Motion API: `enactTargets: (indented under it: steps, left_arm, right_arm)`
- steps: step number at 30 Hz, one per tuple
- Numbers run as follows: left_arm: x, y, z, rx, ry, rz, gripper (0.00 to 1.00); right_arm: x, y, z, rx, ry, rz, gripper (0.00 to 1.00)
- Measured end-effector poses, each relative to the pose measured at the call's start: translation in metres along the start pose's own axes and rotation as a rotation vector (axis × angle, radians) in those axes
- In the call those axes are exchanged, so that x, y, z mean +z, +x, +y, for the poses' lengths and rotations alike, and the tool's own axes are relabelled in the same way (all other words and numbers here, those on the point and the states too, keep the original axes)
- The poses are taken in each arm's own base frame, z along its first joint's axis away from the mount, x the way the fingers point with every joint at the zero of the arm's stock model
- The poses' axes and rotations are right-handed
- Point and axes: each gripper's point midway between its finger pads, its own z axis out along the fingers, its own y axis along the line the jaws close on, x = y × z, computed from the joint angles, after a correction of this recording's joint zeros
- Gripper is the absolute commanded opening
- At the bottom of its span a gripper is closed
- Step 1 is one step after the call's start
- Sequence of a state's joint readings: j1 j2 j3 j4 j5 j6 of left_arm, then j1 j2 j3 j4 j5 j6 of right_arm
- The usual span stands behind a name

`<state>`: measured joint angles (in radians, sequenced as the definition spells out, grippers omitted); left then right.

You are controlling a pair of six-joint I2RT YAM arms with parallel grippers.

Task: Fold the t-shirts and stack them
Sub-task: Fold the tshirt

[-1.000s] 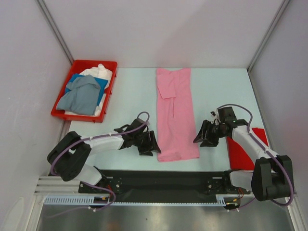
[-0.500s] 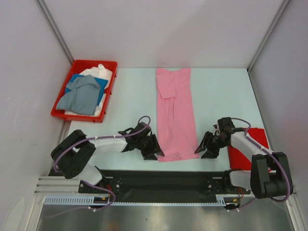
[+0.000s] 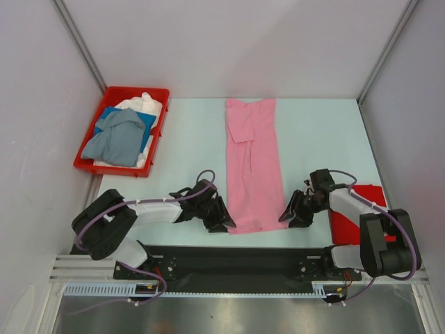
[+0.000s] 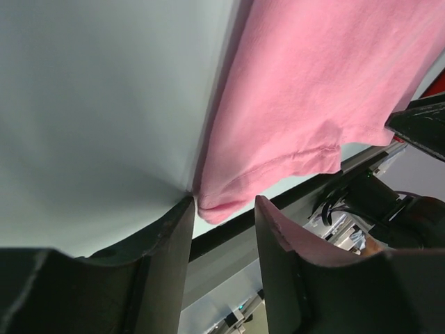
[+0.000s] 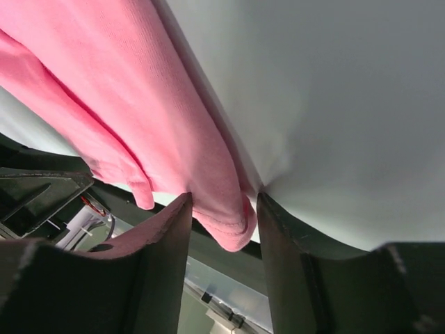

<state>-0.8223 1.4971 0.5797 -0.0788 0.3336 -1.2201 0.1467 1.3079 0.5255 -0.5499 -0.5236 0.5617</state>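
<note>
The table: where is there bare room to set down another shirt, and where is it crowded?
Two bare patches of table: one between the red bin and the pink t-shirt, one on its right, farther back than the red t-shirt. The near edge is crowded: the left gripper and right gripper sit at the pink t-shirt's near corners.

The pink shirt (image 3: 252, 163) lies as a long strip on the table (image 3: 188, 139). The left gripper (image 3: 224, 217) sits at its near left corner, the right gripper (image 3: 290, 212) at its near right corner.
</note>
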Motion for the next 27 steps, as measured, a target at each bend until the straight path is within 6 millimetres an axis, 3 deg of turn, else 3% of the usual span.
enactTargets:
  steps: [4,7,8,11,17,27]
  left_arm:
    - [0.000,0.002,0.004,-0.010,0.000,-0.001,0.37]
    - [0.003,0.003,0.008,-0.014,-0.013,0.006,0.05]
    - [0.004,0.004,0.010,-0.014,-0.018,0.009,0.00]
    - [0.004,0.004,0.010,-0.009,-0.013,0.010,0.00]
    - [-0.006,0.007,0.025,-0.022,-0.005,-0.038,0.00]
    - [-0.004,0.022,0.023,-0.003,-0.005,-0.015,0.00]
  right_arm:
    - [0.004,0.004,0.002,0.001,-0.013,0.015,0.40]
    - [0.007,0.007,0.002,0.003,-0.020,0.023,0.22]
    - [0.008,0.009,0.000,0.008,-0.018,0.025,0.09]
    - [0.009,0.012,-0.004,0.026,-0.008,0.025,0.00]
    - [0.004,0.015,-0.009,0.008,0.007,-0.027,0.00]
    - [0.009,0.037,-0.007,0.004,-0.012,0.024,0.00]
